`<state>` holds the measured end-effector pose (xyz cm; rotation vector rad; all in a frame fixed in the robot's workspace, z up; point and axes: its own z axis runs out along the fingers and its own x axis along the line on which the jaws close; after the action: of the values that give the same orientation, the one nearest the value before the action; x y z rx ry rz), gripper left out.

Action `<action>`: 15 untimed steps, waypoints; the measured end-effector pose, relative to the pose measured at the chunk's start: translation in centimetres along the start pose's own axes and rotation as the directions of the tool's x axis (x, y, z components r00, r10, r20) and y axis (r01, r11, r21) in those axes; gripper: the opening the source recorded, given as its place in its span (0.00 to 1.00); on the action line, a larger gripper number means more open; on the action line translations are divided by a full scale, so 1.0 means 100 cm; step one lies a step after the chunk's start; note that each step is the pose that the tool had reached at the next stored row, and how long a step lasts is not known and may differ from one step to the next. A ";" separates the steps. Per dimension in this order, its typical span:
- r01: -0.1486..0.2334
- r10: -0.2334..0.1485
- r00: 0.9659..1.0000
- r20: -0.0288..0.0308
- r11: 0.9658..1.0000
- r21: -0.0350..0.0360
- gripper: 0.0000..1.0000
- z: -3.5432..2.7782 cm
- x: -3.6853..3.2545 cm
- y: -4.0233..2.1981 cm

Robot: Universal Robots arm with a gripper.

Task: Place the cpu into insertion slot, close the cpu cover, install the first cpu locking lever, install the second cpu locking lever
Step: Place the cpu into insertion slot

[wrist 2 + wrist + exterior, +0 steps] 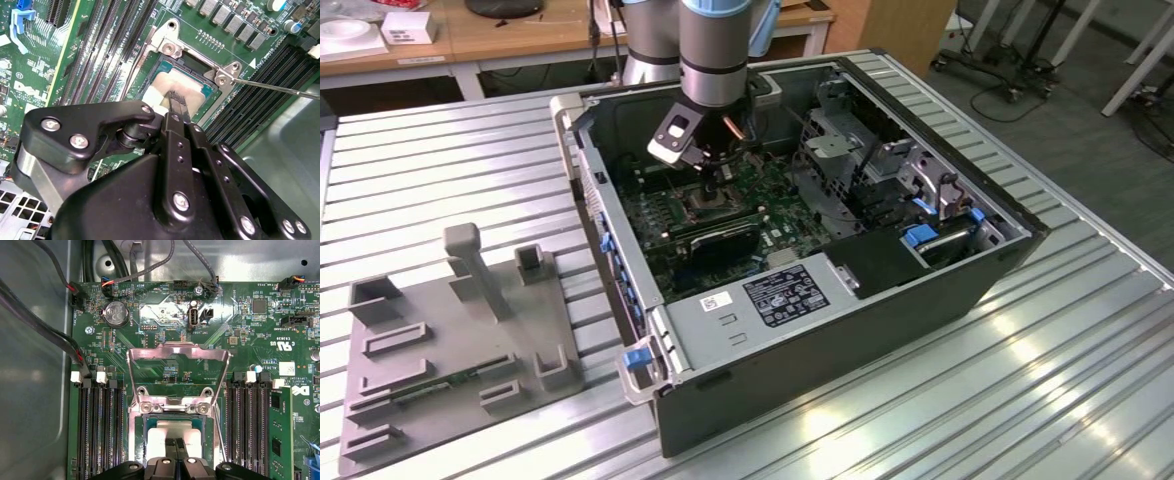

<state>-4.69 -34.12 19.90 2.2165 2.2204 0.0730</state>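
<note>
The pale cpu (172, 429) lies flat in the insertion slot (149, 421) on the green motherboard inside the open computer case (854, 300). My gripper (175, 444) hangs straight over it, fingers shut together with nothing between them, tips at or just above the chip's top face. In the second wrist view the fingertips (176, 100) cover part of the cpu (161, 91) in the slot (199, 64). The cpu cover (175, 349) stands swung open, away from the slot. A thin locking lever (280, 89) sticks out sideways, unlatched. In the exterior view the gripper (708, 192) is down inside the case.
Long black memory slots (95, 430) flank the socket on both sides. Cables (55, 335) run along the case wall. A metal drive cage (854, 150) stands beside the board. On the exterior view's left, a grey fixture plate (454, 350) lies on the slatted table.
</note>
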 end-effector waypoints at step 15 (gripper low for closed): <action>0.000 0.000 1.000 0.000 1.000 0.000 0.11 0.0011 -0.0001 -0.0001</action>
<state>-4.70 -34.12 19.79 2.2165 2.2204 0.0727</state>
